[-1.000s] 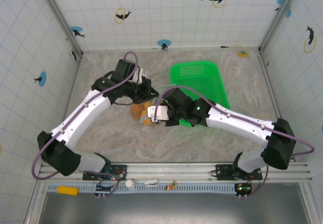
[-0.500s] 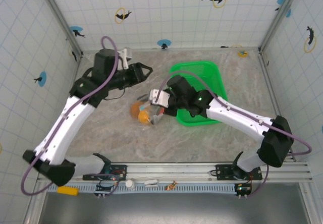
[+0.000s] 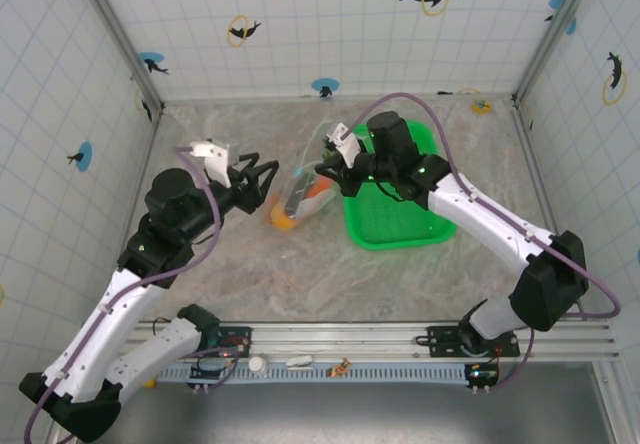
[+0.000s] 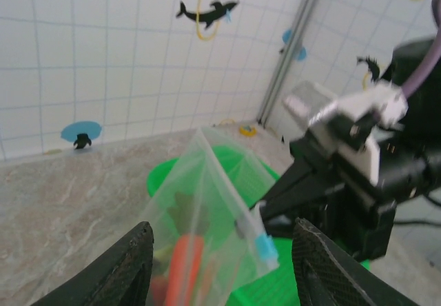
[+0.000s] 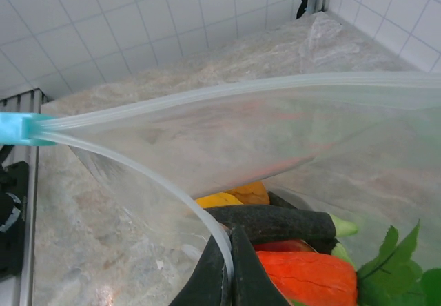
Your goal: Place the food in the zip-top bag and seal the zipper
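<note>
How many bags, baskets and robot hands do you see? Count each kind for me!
Clear bag: 1
Green basket: 1
Robot hands: 2, the left hand and the right hand
Total: 4

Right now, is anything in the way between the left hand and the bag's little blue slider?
Nothing visible. The blue slider sits in open air in front of the open left hand. The right hand pinches the edge of the bag near it.
</note>
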You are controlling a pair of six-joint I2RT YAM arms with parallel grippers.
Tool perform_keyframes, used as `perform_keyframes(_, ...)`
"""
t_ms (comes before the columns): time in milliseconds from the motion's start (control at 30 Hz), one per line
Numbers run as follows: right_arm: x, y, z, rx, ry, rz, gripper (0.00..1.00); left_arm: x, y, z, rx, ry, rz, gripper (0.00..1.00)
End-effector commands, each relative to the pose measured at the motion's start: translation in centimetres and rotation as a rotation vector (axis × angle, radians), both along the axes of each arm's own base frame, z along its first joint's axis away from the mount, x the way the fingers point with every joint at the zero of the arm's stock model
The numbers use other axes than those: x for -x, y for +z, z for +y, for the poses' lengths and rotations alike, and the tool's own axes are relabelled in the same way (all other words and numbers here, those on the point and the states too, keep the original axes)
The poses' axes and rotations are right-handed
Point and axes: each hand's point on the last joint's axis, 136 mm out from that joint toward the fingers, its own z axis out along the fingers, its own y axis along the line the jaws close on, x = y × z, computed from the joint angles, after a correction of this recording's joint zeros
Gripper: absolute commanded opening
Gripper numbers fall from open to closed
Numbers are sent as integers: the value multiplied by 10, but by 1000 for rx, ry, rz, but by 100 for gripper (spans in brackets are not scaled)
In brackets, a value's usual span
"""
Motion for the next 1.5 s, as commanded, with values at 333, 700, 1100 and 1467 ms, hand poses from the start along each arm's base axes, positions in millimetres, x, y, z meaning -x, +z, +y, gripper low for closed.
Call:
perform_keyframes(333,17,22,1,-112,42,28,0,18,-51,-9,-304,-175,-239,55)
perform_keyframes(700,20,22,2,-123,56,50,0,6,-37,-26,-276,-191,-337,44)
perform_keyframes(1100,24,20,1,-124,57,65,0,2,-35,-38,-251,-224,-327,12)
perform_keyframes(1467,25,51,-7,-63,5,-109,34,5,-23,-38,-260,-236,-332,0)
